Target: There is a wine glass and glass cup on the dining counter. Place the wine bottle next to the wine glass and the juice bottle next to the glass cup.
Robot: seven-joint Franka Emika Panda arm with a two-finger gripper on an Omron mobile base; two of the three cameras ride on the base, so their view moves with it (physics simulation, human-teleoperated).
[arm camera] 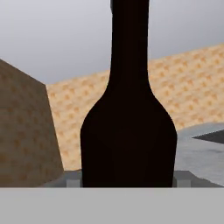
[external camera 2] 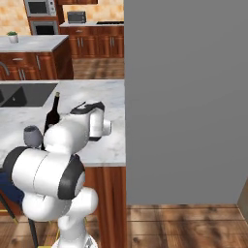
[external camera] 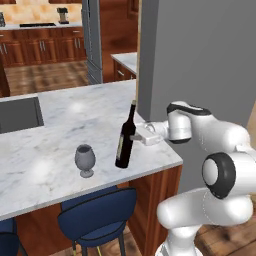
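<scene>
Over the counter [external camera: 60, 135], fingers [external camera: 134, 135] grip the bottle [external camera: 125, 140] at mid-body (slightly tilted, base just above the marble), just beside the glass [external camera: 85, 160].

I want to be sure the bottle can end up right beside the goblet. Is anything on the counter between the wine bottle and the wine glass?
Nothing visible stands between them. The wine bottle, held in the gripper, is tilted over the dining counter just right of the wine glass, with only bare marble in the gap.
</scene>
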